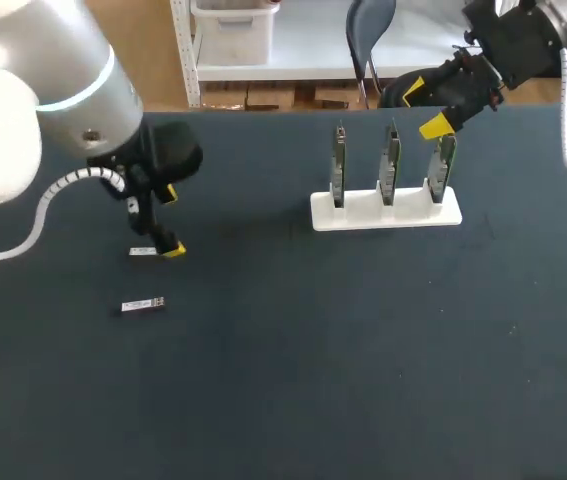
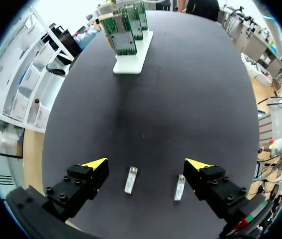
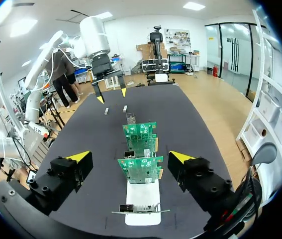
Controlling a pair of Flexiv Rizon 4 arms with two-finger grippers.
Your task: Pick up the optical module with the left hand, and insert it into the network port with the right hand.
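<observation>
Two small silver optical modules lie on the dark table, one [image 1: 143,305] nearer the front and one [image 1: 142,251] beside my left gripper's lower fingertip. My left gripper [image 1: 170,221] hangs open above them; in its wrist view both modules [image 2: 131,179] [image 2: 180,187] lie under the gap between its fingers, untouched. A white rack [image 1: 385,214] holds three upright green boards with network ports [image 1: 390,165]. My right gripper [image 1: 424,106] stands open just behind the rightmost board, and in its wrist view the boards [image 3: 143,170] line up ahead between its fingers [image 3: 130,156].
The rack's white base [image 2: 131,64] stands far ahead of my left gripper, with bare dark table between them. My left gripper [image 3: 110,94] shows at the table's far end in the right wrist view.
</observation>
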